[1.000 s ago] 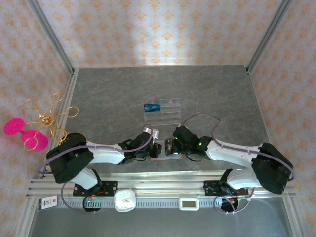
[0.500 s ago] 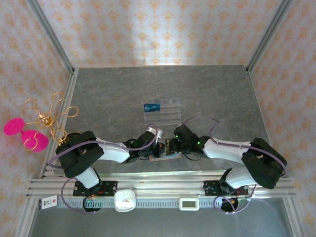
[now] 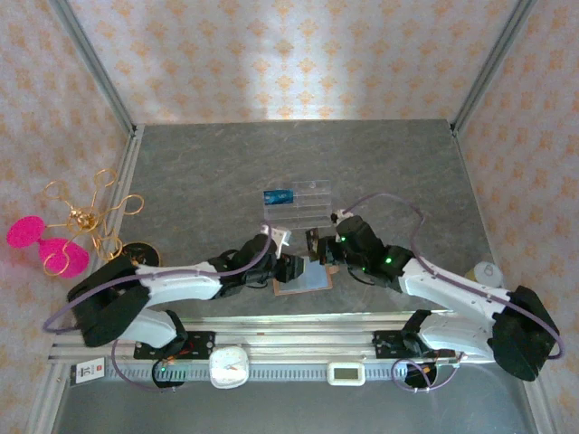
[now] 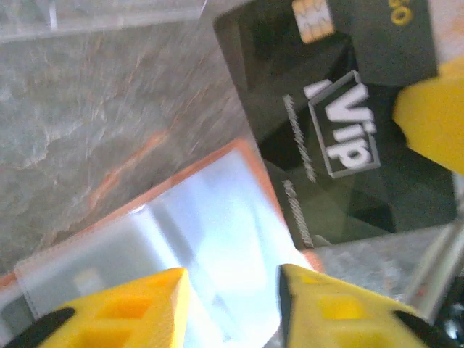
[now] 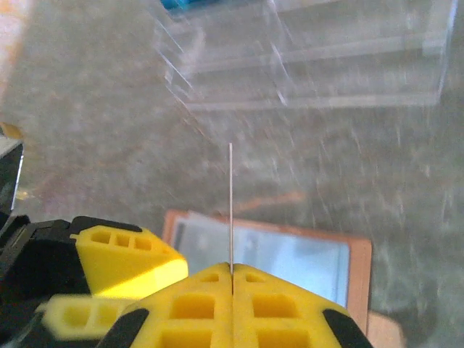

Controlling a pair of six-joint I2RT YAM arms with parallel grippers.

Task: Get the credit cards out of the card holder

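Step in hand, as judged: pulling the second card out of the holder. The dark card, marked "Vip", is clamped flat between the closed fingers of the right gripper. In the right wrist view it is seen edge-on as a thin line rising from the fingertips. The holder lies open on the table, under and just ahead of both sets of fingertips, pale pocket up. The fingers of the left gripper are apart and nothing is held; the pocket is framed in the gap between them. Whether they touch the leather cannot be told. The card's lower corner is seen at the holder's edge, just beyond the left fingertips; whether it is fully clear of the pocket cannot be told. A clear rack stands beyond the right fingertips, well apart from the holder, and a blue card is lodged at its far left end, so one card is taken as already out. Next move, as judged: the card is to be lifted clear and carried forward to the rack. The grip must be kept firm, since the card is thin and slick, and the holder may be dragged along if a corner catches.
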